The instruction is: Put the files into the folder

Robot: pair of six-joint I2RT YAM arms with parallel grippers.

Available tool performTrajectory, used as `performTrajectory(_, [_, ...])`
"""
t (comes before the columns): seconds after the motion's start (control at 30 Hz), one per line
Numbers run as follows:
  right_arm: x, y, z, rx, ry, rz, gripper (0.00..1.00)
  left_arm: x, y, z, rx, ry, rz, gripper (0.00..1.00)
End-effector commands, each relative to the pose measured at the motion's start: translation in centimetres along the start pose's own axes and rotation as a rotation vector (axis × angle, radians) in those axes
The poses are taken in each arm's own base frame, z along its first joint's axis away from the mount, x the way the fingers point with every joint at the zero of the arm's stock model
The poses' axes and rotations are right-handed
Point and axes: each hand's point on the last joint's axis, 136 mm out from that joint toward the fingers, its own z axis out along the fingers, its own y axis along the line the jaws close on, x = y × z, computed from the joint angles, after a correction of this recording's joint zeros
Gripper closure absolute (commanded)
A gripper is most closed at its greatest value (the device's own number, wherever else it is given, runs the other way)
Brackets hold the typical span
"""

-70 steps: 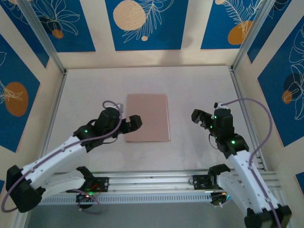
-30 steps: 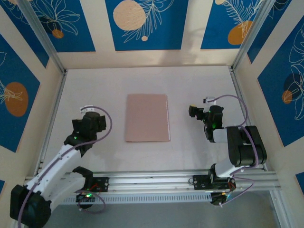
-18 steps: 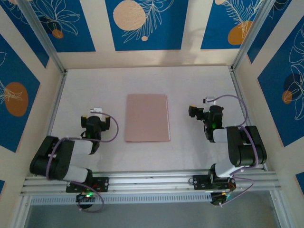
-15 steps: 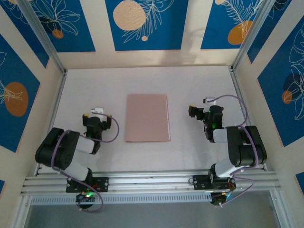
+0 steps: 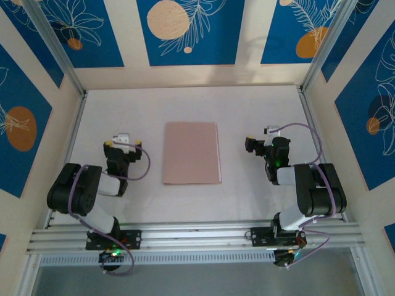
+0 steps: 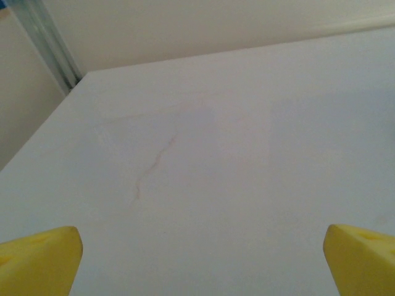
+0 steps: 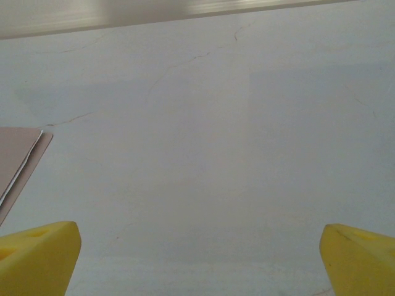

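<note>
Now the folder (image 5: 192, 153) lies between the left hand (image 5: 116, 148) and right hand (image 5: 251, 146), touching neither; both spread wide.

Your flat pinkish-tan card folder (image 5: 192, 152) looks matt and smooth. You see the white table (image 5: 259, 111) matt, faintly crack-lined.
</note>
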Motion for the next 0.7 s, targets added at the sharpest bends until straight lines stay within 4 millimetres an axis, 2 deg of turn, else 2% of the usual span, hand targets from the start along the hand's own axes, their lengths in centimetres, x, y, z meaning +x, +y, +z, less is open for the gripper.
performTrajectory(0.0, [-0.93,0.16,0.18,-0.013,-0.023,-0.010,0.01,0.62,-0.11,0.48,0.039,0.062,-0.049,0.00])
performTrajectory(0.67, [-0.93,0.14,0.19,-0.013,-0.022,-0.008,0.01,0.65,-0.09,0.41,0.038,0.059,-0.046,0.00])
